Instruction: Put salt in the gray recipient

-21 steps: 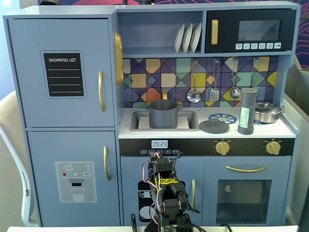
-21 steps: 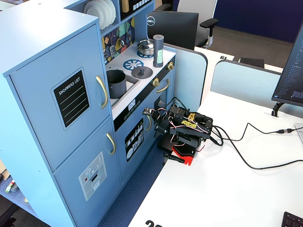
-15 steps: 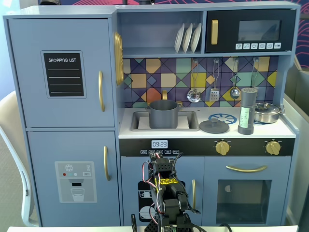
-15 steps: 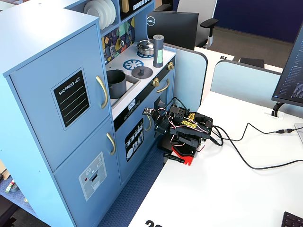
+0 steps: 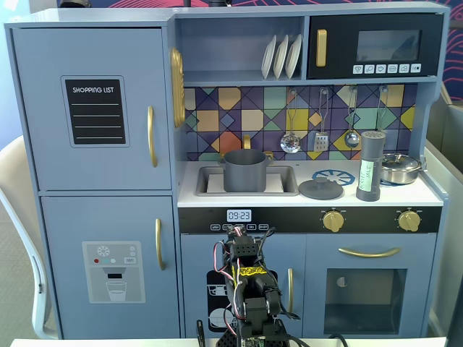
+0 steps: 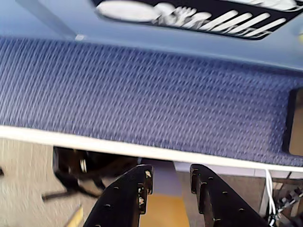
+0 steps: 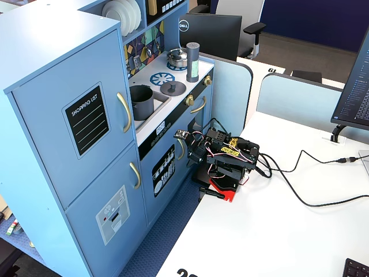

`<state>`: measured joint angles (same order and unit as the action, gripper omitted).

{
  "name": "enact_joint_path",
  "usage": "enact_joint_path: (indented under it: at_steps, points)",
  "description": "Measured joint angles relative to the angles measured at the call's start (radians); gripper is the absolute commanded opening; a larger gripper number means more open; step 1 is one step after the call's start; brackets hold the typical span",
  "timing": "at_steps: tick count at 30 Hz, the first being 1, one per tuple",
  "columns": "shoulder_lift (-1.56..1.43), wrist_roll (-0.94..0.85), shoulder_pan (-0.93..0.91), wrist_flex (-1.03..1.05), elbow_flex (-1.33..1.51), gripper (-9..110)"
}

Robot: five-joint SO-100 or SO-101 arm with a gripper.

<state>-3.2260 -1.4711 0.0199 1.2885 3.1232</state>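
The salt (image 5: 370, 166) is a tall dark-gray shaker with a light-green label. It stands upright on the toy kitchen's counter, right of the blue burner; it also shows in the other fixed view (image 7: 192, 62). The gray recipient (image 5: 244, 171) is a matte gray pot standing in the sink, seen in both fixed views (image 7: 141, 102). My arm (image 7: 225, 158) is folded low on the white table in front of the kitchen, far below both. My gripper (image 6: 170, 172) points down over the table edge, jaws apart and empty. Neither the salt nor the pot shows in the wrist view.
A flat gray lid (image 5: 320, 189) lies between sink and salt. A shiny steel pan (image 5: 399, 168) sits behind the salt at the right. Utensils (image 5: 321, 137) hang above the counter. Blue carpet (image 6: 142, 90) lies between the kitchen and the white table edge (image 6: 94, 146). Cables (image 7: 305, 190) cross the table.
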Motion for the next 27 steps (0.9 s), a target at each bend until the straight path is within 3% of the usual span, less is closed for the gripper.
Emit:
enact_joint_path:
  at_steps: [13, 27]
  points:
    - [0.184, 0.072, -0.035, -0.060, -0.262, 0]
    - [0.278, 0.086, -0.344, -0.067, -0.638, 0]
